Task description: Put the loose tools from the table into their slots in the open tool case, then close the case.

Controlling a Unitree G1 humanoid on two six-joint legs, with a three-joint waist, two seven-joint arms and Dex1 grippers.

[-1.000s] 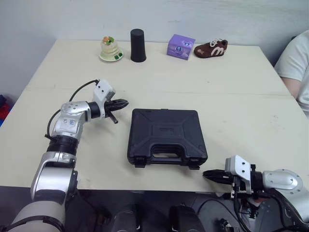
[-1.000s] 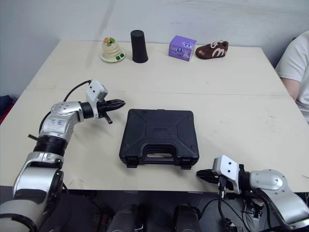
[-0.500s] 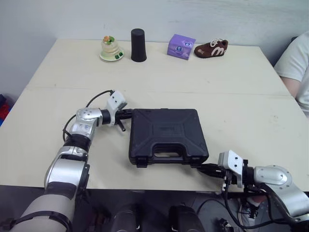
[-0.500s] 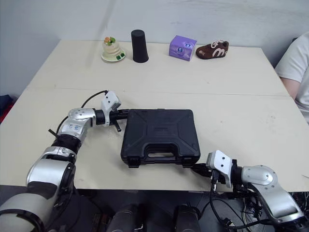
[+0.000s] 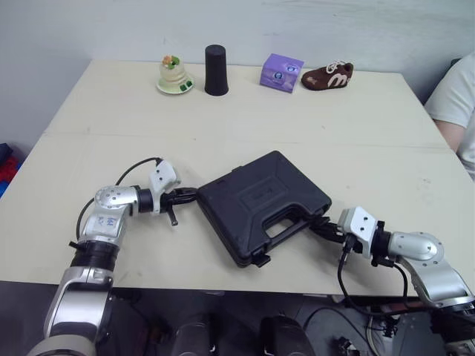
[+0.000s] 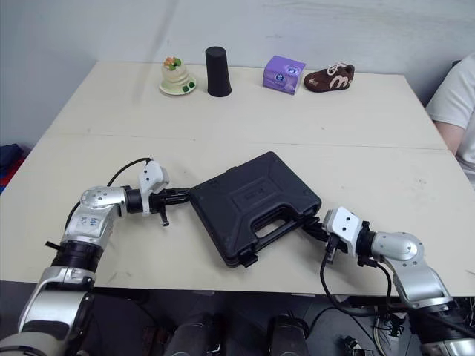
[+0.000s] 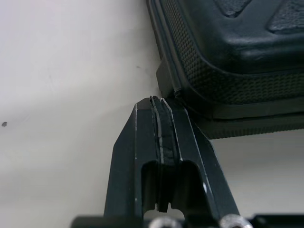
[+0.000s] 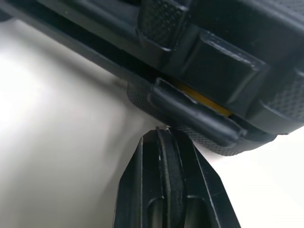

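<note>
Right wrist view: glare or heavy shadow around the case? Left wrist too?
Right wrist view: strong glare on the table beside the right pincer, deep shadow under the tool case. Left wrist view: even light, no glare, only a soft shadow under the case by the left pincer.

Matt, stippled black plastic case (image 5: 261, 203)

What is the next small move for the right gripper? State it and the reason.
Probably nudge the shut right gripper forward against the latch to snap it down: the tool case lies closed, yet a yellow strip shows behind that latch, so it may not be seated. The shut left gripper at the opposite corner could brace it.
</note>
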